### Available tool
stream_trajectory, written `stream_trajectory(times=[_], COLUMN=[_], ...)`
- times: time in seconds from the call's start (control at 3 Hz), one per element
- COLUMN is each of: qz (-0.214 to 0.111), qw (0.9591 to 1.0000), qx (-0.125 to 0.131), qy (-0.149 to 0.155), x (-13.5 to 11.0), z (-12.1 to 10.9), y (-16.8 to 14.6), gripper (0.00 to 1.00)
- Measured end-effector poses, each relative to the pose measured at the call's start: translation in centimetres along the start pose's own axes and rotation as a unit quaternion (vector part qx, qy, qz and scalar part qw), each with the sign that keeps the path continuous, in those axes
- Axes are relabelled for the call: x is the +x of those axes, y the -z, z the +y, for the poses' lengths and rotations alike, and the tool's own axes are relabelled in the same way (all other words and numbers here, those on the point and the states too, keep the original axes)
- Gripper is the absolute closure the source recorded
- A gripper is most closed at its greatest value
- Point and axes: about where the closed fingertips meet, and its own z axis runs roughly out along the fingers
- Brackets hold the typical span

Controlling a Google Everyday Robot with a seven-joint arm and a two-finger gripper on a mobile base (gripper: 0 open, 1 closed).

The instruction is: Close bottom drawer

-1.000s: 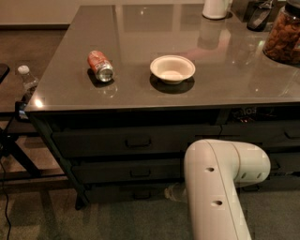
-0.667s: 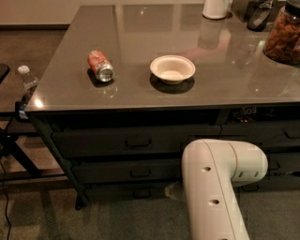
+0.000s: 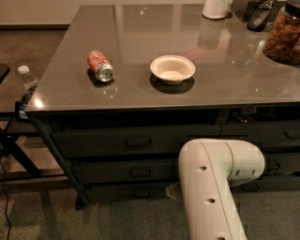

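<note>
The bottom drawer (image 3: 117,193) is the lowest of three dark drawers under the table's left part, with a small dark pull (image 3: 141,193). Its front looks about level with the two drawers above it, and no interior shows. My white arm (image 3: 213,187) rises in the foreground at lower right and covers the drawer's right end. My gripper (image 3: 171,191) is mostly hidden behind the arm. Only a pale bit of it shows at the arm's left edge, close against the bottom drawer's front.
On the glossy grey tabletop (image 3: 140,98) lie a red can on its side (image 3: 100,66) and a white bowl (image 3: 172,69). A white jug (image 3: 216,8) and a jar of snacks (image 3: 283,32) stand at the back right. A plastic bottle (image 3: 26,80) and a dark stand (image 3: 14,145) are at the left.
My arm has shifted slightly to the left in front of the drawers. The drawers and the things on the table have not moved.
</note>
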Motion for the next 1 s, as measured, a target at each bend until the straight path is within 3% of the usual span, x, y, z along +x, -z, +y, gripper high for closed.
stream_trajectory(times=[0.33,0.67,1.0], qz=[0.017,0.047,0.072], qw=[0.9997,0.9957,0.9938], qx=[0.004,0.033,0.035], qy=[-0.016,-0.072,-0.078], x=[1.7,5.5,8.4], z=[-0.7,-3.2,-3.0], y=[1.5,6.4,7.5], gripper=[1.00,1.00,0.83])
